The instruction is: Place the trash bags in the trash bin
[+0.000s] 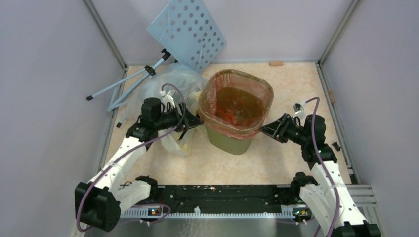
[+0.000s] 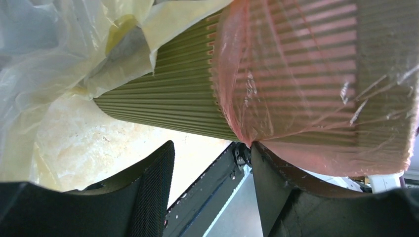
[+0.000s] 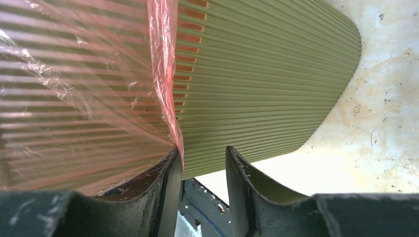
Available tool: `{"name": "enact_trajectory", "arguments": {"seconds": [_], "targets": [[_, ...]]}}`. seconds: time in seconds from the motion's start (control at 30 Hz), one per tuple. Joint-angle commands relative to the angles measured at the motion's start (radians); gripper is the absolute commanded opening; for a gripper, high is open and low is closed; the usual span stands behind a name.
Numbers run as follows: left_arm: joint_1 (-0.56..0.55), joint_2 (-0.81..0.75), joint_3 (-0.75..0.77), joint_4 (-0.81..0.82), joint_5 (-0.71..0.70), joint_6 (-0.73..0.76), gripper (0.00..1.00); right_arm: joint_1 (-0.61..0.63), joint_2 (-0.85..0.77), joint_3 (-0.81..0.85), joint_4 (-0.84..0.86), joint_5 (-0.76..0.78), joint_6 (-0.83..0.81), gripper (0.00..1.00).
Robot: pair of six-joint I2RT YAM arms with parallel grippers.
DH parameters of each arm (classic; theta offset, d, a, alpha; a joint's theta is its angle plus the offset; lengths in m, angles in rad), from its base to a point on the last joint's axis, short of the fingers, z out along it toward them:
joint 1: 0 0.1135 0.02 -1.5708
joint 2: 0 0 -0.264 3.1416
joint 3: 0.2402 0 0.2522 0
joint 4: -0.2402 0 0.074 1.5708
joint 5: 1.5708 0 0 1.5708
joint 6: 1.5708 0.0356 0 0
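**Two grippers at the hem, both open**

The trash bags (image 1: 225, 78) show as one red-pink bag that sits inside the trash bin (image 1: 232, 140). Its mouth is folded outward over the rim and hangs down the ribbed olive wall as a short skirt. The bin stands upright in the middle of the table (image 1: 296, 89), with the clear bag (image 1: 163, 86) lying just beside it on the left.

The left gripper (image 1: 195, 121) is at the left side of the bin and the right gripper (image 1: 264, 129) is at the right side, both at the height of the skirt. In each wrist view the fingers stand apart and hold nothing. The lower edge of the bag only touches one finger.

I judge that the lining step is almost complete and only the fit of the skirt remains. The next move calls for each gripper either to pinch the thin hem and pull it lower and even, or to back away without catching the film. The plastic is light and crinkly, so it may lift off the rim.
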Motion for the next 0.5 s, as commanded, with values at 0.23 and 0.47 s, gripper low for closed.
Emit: {"name": "enact_trajectory", "arguments": {"seconds": [0.23,0.47], "targets": [[0.005,0.027,-0.011,0.034,-0.111,0.107,0.62,0.004,0.043,0.010,-0.035,0.099,-0.087,0.57],[0.005,-0.003,0.003,0.006,-0.148,0.135,0.65,0.004,-0.002,0.116,-0.181,0.274,-0.181,0.63]]}}
